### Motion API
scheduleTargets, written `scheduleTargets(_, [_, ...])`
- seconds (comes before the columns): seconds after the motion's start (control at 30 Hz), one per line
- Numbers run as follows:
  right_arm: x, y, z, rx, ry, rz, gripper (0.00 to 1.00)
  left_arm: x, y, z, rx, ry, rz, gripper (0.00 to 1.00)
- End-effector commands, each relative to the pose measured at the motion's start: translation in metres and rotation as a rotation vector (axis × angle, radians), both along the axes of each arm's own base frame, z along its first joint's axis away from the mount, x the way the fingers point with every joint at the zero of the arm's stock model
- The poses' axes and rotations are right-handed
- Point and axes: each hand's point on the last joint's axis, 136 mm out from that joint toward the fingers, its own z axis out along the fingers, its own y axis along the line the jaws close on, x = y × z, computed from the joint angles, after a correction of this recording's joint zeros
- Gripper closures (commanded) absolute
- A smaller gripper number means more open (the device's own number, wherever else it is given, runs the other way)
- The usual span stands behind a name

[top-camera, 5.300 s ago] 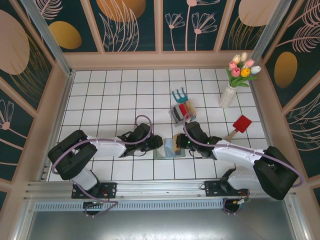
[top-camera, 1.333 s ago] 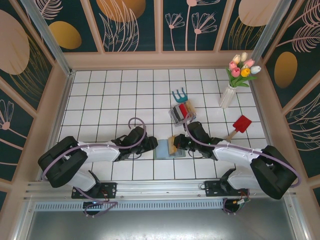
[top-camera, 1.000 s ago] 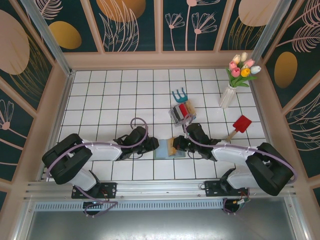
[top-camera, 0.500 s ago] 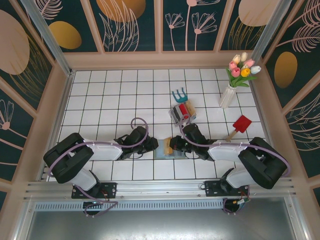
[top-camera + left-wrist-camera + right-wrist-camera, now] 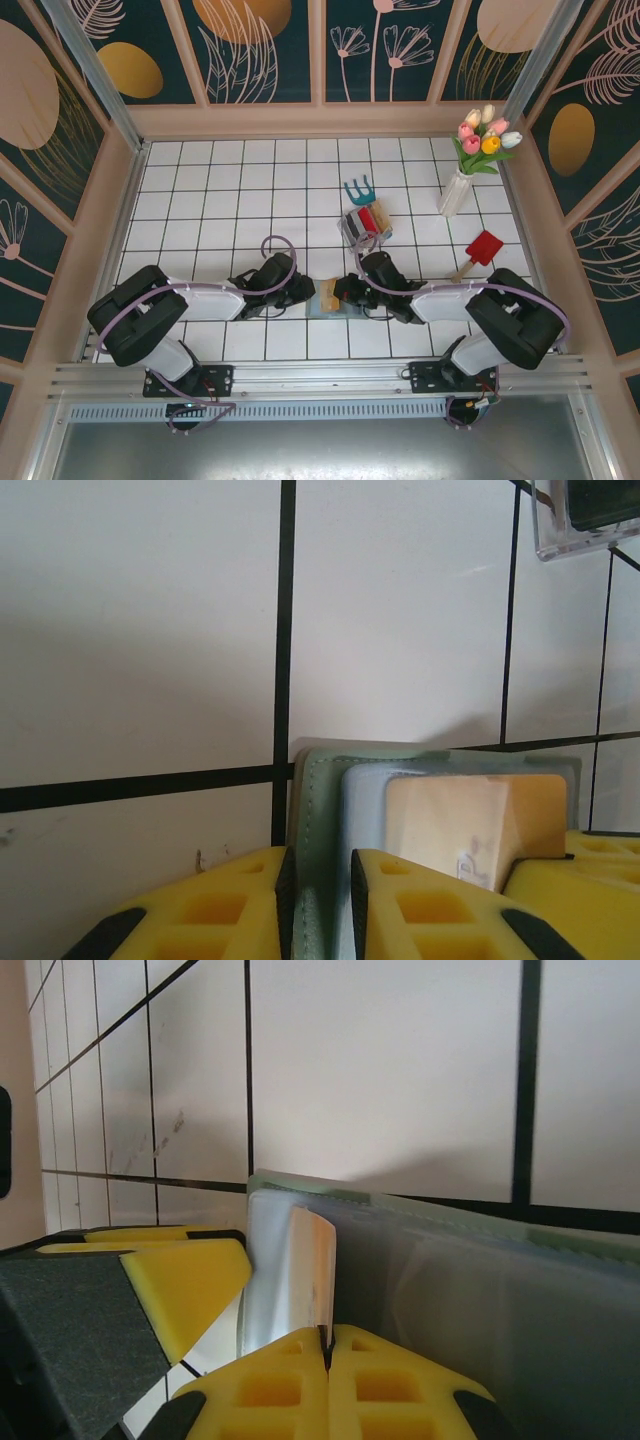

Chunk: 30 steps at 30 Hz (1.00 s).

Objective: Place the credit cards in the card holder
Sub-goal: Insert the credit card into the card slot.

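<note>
On my left I am working with my left gripper [image 5: 310,292]. Its yellow fingers [image 5: 215,915] are pinching the near edge of the card holder [image 5: 322,780], with the sage-green leaf filling the narrow gap between the pads. The holder is lying on the white tiled table [image 5: 230,190], low in the middle between my two arms, with its paler inside facing up.

Just right of that, a yellow-orange card [image 5: 470,810] is standing at the mouth of the holder's pocket. I am gripping it with my right gripper [image 5: 325,1355], whose fingers are pressed together on its thin edge. From the right wrist view, I judge that its leading edge is entering the pocket. Much of the card is showing outside it, so I am not counting this card as seated.

Further right and back on the table, the clear rack [image 5: 364,223] is holding upright credit cards [image 5: 370,217], a red one among them. I cannot tell whether any card is already in the holder, so most of the job is waiting.
</note>
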Motion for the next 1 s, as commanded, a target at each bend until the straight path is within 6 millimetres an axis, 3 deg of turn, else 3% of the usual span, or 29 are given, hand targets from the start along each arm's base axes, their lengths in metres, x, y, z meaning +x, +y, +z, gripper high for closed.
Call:
scheduleTargets(0.0, [-0.01, 0.006, -0.006, -0.015, 0.044, 0.025, 0.94, -0.003, -0.005, -0.002, -0.011, 0.023, -0.012, 0.75])
scheduleTargets(0.37, [-0.012, 0.011, -0.01, -0.022, 0.091, 0.026, 0.88, -0.001, -0.003, 0.0, -0.011, 0.022, 0.009, 0.75])
scheduleTargets(0.67, [-0.012, -0.015, -0.003, -0.151, 0.051, 0.0, 0.65, -0.003, 0.007, 0.004, 0.002, 0.008, 0.034, 0.74])
scheduleTargets(0.83, [-0.02, -0.017, -0.007, -0.159, 0.069, 0.032, 0.65, -0.006, 0.006, 0.003, -0.004, 0.018, 0.019, 0.74])
scheduleTargets(0.97, [-0.021, -0.01, -0.01, -0.15, 0.079, 0.056, 0.75, -0.008, 0.005, 0.002, -0.006, 0.022, 0.011, 0.74])
